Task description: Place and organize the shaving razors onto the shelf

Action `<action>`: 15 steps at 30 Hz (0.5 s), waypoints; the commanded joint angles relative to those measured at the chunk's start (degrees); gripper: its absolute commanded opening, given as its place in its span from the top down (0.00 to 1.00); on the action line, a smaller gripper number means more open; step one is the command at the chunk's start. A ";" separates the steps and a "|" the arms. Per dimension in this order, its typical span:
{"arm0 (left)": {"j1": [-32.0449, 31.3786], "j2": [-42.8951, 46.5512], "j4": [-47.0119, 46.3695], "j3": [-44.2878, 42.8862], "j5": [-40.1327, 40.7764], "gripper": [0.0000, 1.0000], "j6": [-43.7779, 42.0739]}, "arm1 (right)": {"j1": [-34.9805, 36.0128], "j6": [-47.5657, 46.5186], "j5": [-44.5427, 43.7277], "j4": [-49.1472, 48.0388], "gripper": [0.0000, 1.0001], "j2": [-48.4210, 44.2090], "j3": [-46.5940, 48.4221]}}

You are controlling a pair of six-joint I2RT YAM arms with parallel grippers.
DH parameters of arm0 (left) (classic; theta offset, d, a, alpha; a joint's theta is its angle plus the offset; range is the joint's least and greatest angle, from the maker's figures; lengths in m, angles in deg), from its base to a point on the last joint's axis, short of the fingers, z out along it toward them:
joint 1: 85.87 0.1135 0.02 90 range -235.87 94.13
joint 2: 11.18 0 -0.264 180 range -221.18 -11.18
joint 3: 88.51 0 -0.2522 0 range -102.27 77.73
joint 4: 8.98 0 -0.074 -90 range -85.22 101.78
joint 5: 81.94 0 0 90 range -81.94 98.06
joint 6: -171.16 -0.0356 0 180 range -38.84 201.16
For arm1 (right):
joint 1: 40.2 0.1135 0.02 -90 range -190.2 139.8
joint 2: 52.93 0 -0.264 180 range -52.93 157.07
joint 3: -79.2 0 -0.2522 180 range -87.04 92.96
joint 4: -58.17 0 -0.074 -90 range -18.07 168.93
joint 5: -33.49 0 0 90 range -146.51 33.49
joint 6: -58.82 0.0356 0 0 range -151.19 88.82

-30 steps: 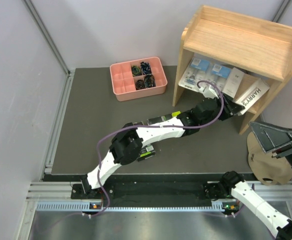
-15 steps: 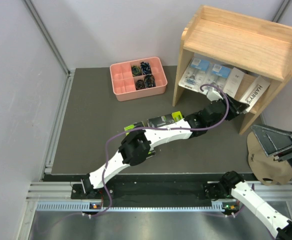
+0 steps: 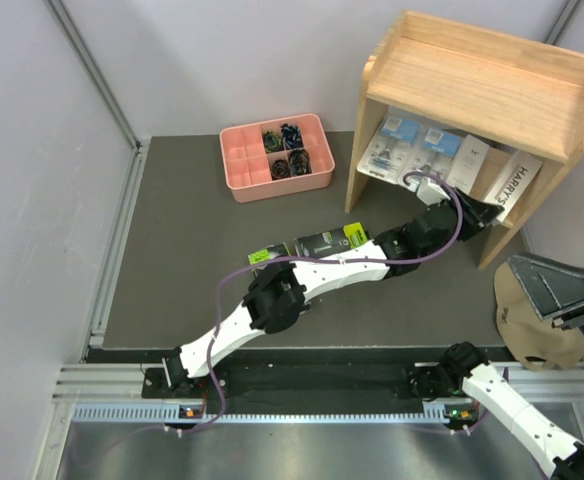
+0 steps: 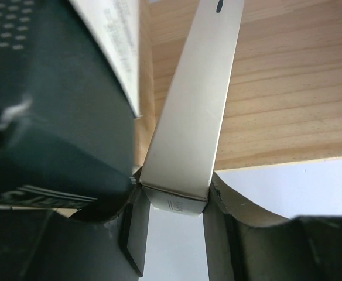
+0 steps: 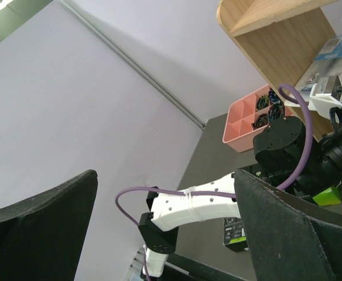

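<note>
Two black boxes [image 3: 324, 241] lie on the tabletop [image 3: 192, 260] beside the left arm [image 3: 302, 280]; shelf [image 3: 482, 75] at 2 o'clock carries blister packs [image 3: 412, 145] on its lower tier, where the left claw [image 4: 175, 225] clamps the near end of a slim white box [image 4: 191, 111]; right claw [image 5: 165, 172] gapes empty. Judged light, stiff carton, smooth and crushable: grip across narrow faces, modest squeeze. Box's far end cut off at 12 o'clock of wrist view; shelf top hides tier's rear; dark mass [image 4: 48, 117] at 9 o'clock unidentified.
</note>
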State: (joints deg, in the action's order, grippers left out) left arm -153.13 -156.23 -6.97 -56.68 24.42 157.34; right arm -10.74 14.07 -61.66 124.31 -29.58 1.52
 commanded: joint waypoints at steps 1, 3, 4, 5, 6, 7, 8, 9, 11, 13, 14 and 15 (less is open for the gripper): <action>-1.03 0.39 -3.89 -3.75 0.52 0.67 -3.58 | -0.18 0.45 -0.57 -0.17 0.01 -0.68 -0.14; -1.03 0.30 -4.33 -3.84 0.17 0.61 -4.81 | -0.18 0.54 -0.65 0.00 0.01 -0.76 -0.31; -1.11 0.04 -4.77 -3.76 -0.01 0.57 -5.25 | -0.27 0.54 -0.65 -0.08 0.01 -0.77 -0.31; -1.20 -0.05 -5.38 -3.84 -0.01 0.51 -5.95 | -0.19 0.54 -0.65 -0.09 0.01 -0.77 -0.40; -1.20 -0.23 -5.48 -4.02 -0.19 0.48 -6.22 | -0.18 0.62 -0.65 -0.09 0.01 -1.03 -0.49; -1.29 -0.40 -5.48 -4.11 -0.19 0.45 -6.57 | -0.18 0.62 -0.74 -0.17 0.01 -1.12 -0.49; -1.29 -0.41 -5.48 -4.19 -0.19 0.43 -7.36 | -0.27 0.62 -0.83 -0.09 0.01 -1.12 -0.57; -1.29 -0.41 -5.30 -4.37 -0.19 0.40 -7.62 | -0.19 0.62 -0.92 -0.09 0.01 -1.20 -0.57; -1.38 -0.67 -5.30 -4.28 -0.19 0.37 -8.06 | -0.18 0.62 -1.09 0.00 0.01 -1.29 -0.66; -1.38 -0.93 -5.39 -4.28 -0.71 0.33 -8.16 | -0.18 0.80 -1.09 -0.09 0.01 -1.47 -0.75; -1.46 -0.85 -5.39 -4.28 -0.89 0.32 -8.16 | -0.18 0.71 -1.18 -0.09 0.01 -1.47 -0.75; -1.38 -0.93 -5.30 -4.28 -1.15 0.31 -8.24 | -0.18 0.71 -1.18 -0.09 0.01 -1.56 -0.75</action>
State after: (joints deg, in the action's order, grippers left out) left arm -154.25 -156.34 -8.57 -58.25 24.14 151.05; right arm -10.74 14.51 -62.40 124.70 -30.45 1.04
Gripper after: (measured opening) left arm 0.671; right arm 0.987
